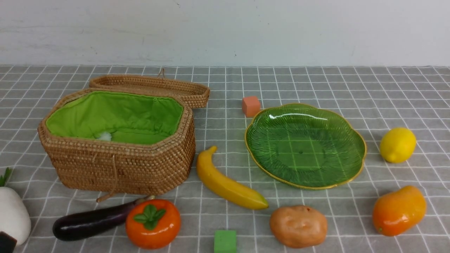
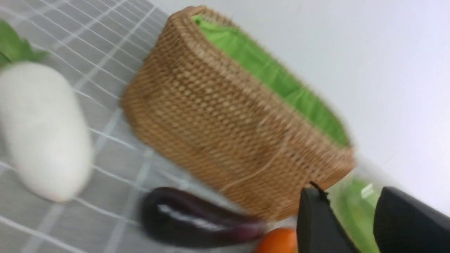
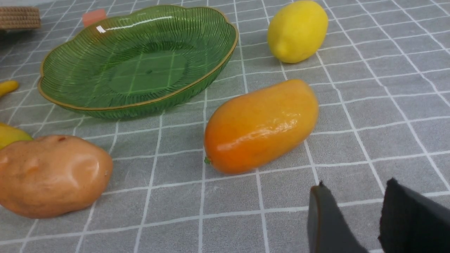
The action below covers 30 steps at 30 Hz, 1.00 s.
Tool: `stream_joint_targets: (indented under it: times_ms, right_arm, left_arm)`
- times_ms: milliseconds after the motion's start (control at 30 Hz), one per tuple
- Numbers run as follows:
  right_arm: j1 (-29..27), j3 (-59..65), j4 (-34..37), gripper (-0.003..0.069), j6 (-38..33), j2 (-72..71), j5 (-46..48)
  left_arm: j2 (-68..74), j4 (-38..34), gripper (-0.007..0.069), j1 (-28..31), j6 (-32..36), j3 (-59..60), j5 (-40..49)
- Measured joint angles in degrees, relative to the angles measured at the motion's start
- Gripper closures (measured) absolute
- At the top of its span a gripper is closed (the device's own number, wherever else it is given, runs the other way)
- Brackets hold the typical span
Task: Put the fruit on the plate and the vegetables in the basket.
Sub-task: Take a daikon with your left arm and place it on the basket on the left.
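Observation:
The open wicker basket (image 1: 119,168) with green lining stands at the left, the empty green plate (image 1: 306,146) right of centre. Banana (image 1: 225,181) lies between them. Lemon (image 1: 397,144) and mango (image 1: 399,211) lie right of the plate. Persimmon (image 1: 153,223) touches the eggplant (image 1: 91,221) in front of the basket. Potato (image 1: 298,226) lies at the front centre, radish (image 1: 12,214) at the far left edge. My left gripper (image 2: 348,191) is open and empty, near the radish (image 2: 42,130) and eggplant (image 2: 193,219). My right gripper (image 3: 355,184) is open and empty, just short of the mango (image 3: 260,124).
An orange cube (image 1: 250,106) sits behind the plate and a green cube (image 1: 225,241) at the front edge. The basket's lid (image 1: 151,86) lies open behind it. A grey checked cloth (image 1: 386,98) covers the table; a white wall stands behind.

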Motion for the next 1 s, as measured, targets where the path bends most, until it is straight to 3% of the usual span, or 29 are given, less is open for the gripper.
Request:
stream_joint_targets:
  times_ms: [133, 267, 333, 400, 533, 633, 733, 833, 1000]
  right_arm:
    - [0.0, 0.0, 0.0, 0.0419, 0.0, 0.0, 0.0]
    - [0.0, 0.0, -1.2, 0.0418, 0.0, 0.0, -0.7]
    - [0.0, 0.3, -2.4, 0.0418, 0.4, 0.0, -2.5]
    - [0.0, 0.5, 0.7, 0.0418, 5.5, 0.0, -6.8]
    - [0.0, 0.5, 9.2, 0.0418, 14.6, 0.0, -12.7]
    - [0.1, 0.4, 14.1, 0.0437, 21.1, 0.0, -16.7]
    - [1.2, -2.2, 14.7, 0.0475, 22.6, 0.2, -11.3]
    - [5.1, -10.0, 14.4, 0.0531, 19.0, 3.3, -1.1]
    - [14.2, -33.7, 13.5, 0.0587, 1.7, 18.5, 20.4]
  left_arm:
    - [0.0, -2.4, 0.0398, 0.0, -5.8, 0.0, -3.5]
    - [0.2, -2.2, 0.0463, 0.0, -6.2, -1.8, -1.4]
    - [1.2, -1.3, 0.0529, 0.0, -5.0, -5.1, 0.8]
    - [4.0, -0.6, 0.0631, 0.0, -2.0, -11.5, 5.5]
    - [8.9, -0.5, 0.0638, 0.0, 3.3, -18.9, 13.1]
    - [17.3, -1.7, 0.0638, 0.0, 11.5, -25.9, 25.1]
    - [22.7, -2.3, 0.0638, 0.0, 15.4, -28.8, 30.5]
    - [30.8, -2.4, 0.0638, 0.0, 18.1, -32.5, 36.1]
    - [45.8, -1.3, 0.0638, 0.0, 19.1, -37.5, 40.3]
